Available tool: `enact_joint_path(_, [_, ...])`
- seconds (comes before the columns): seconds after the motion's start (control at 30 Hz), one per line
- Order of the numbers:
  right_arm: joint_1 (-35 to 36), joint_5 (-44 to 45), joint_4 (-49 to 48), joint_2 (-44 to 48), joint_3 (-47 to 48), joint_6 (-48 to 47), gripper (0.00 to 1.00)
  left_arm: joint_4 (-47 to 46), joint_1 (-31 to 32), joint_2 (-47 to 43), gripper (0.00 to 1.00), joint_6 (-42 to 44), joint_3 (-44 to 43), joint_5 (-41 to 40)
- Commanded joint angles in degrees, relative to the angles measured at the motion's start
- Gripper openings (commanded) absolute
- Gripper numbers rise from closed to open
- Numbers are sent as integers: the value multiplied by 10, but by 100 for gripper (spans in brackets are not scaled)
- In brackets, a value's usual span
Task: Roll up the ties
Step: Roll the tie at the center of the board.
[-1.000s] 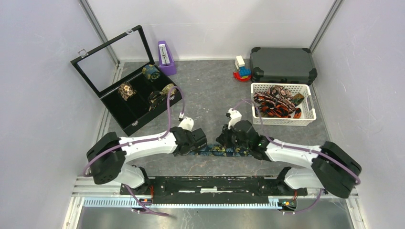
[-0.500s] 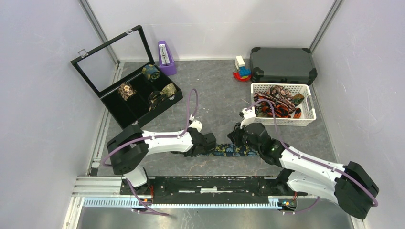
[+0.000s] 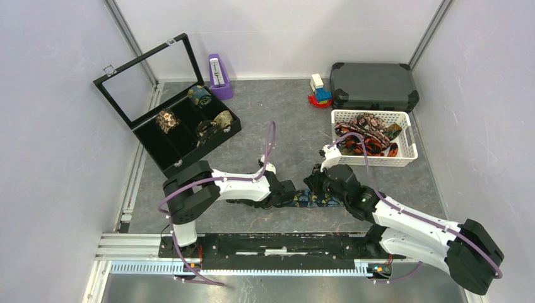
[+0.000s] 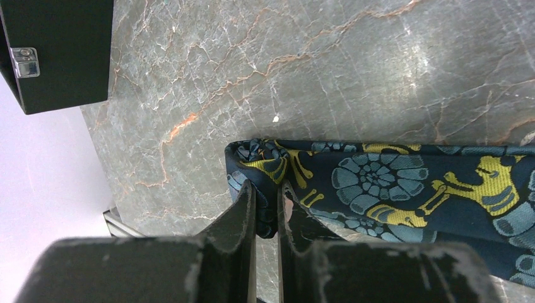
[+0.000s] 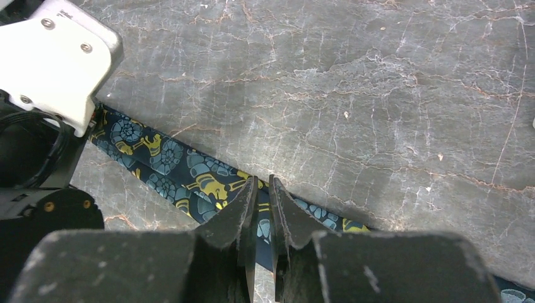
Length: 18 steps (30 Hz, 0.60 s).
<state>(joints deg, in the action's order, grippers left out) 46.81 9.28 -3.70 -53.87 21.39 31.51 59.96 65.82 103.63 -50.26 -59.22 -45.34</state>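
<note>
A dark navy tie (image 3: 310, 199) with blue-gold paisley lies flat on the grey table between my two grippers. My left gripper (image 3: 291, 194) is shut on its folded left end; the left wrist view shows the fabric (image 4: 391, 183) pinched between the fingers (image 4: 243, 208). My right gripper (image 3: 315, 187) is shut, its tips raised over the tie (image 5: 189, 177) further along the strip. Other ties (image 3: 366, 137), red-orange and brown, lie heaped in a white basket (image 3: 407, 154). Several rolled ties (image 3: 168, 119) sit in a black display box (image 3: 158, 154).
The open box stands at the back left, its corner in the left wrist view (image 4: 57, 50). A purple metronome (image 3: 219, 76), toy blocks (image 3: 320, 92) and a dark hard case (image 3: 373, 85) line the back. The left arm's white wrist (image 5: 57, 57) is close to my right gripper.
My left gripper has barely moved, still holding the tie's end. My right gripper has shifted slightly right and back.
</note>
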Motion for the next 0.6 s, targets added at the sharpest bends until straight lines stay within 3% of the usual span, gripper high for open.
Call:
enact_joint_path(0.0, [-2,13,1,13,-8,-9,17,-11,8,23,2,-30,-27,0])
enact_joint_path(0.23, [-3,13,4,14,-8,-8,17,-42,12,35,6,7,-29,29])
enact_joint_path(0.57, [-3,12,5,14,-6,-6,18,-66,12,27,24,40,-29,63])
